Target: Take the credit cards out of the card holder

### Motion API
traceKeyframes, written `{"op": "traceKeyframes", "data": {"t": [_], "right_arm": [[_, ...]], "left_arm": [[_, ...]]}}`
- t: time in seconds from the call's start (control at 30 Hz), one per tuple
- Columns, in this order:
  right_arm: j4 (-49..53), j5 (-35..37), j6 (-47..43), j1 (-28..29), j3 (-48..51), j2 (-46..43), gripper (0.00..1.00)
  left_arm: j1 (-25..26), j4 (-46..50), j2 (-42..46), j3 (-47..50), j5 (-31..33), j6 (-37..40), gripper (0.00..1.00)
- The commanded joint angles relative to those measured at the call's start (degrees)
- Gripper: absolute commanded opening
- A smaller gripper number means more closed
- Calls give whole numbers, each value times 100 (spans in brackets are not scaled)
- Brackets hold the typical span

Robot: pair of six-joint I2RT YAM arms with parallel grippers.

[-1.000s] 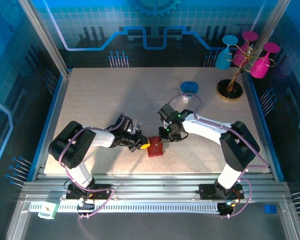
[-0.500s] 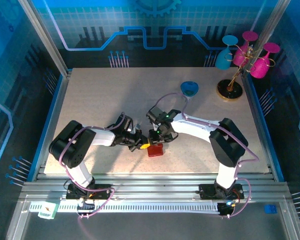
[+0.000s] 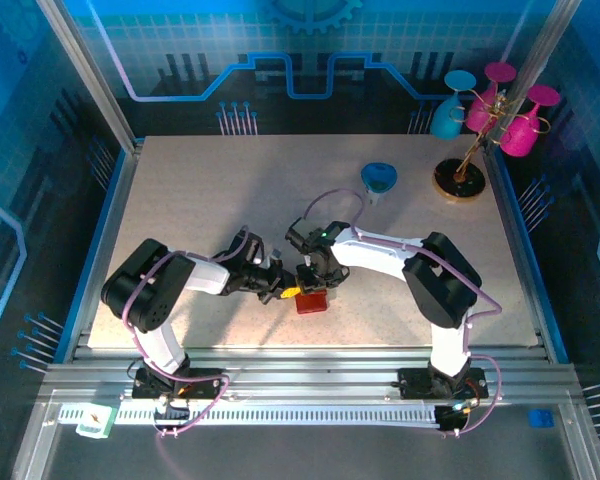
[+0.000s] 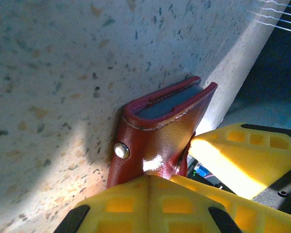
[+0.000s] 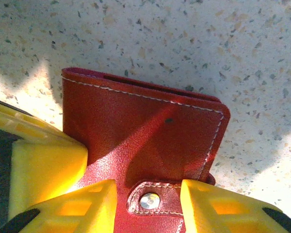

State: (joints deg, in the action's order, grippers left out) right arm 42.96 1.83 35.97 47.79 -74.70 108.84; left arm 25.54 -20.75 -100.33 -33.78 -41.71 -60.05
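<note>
Wallet (image 3: 311,299): small, red, glossy leather, pale stitching along edges. Folded shut. Snap tab (image 5: 150,200) with metal stud lies over broad face at one end. Position: middle of desk (image 3: 200,190), toward near edge. Flat on desk or slightly raised, cannot tell.

Cards (image 4: 169,103): inside wallet, none out. Only blue-grey edge shows between two red leaves at open end. Count and other colours hidden.
</note>
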Motion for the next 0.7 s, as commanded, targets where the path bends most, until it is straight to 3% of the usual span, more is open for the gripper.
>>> {"op": "traceKeyframes", "data": {"t": [0.0, 0.33, 0.67], "right_arm": [[145, 210, -63, 125, -67, 188, 39], [334, 626, -125, 282, -181, 419, 24], [169, 752, -84, 281, -66, 41, 8]], "left_arm": [[-15, 200, -297, 214, 376, -109, 0], [-14, -27, -347, 348, 365, -209, 0], [-21, 32, -348, 355, 401, -189, 0]]}}
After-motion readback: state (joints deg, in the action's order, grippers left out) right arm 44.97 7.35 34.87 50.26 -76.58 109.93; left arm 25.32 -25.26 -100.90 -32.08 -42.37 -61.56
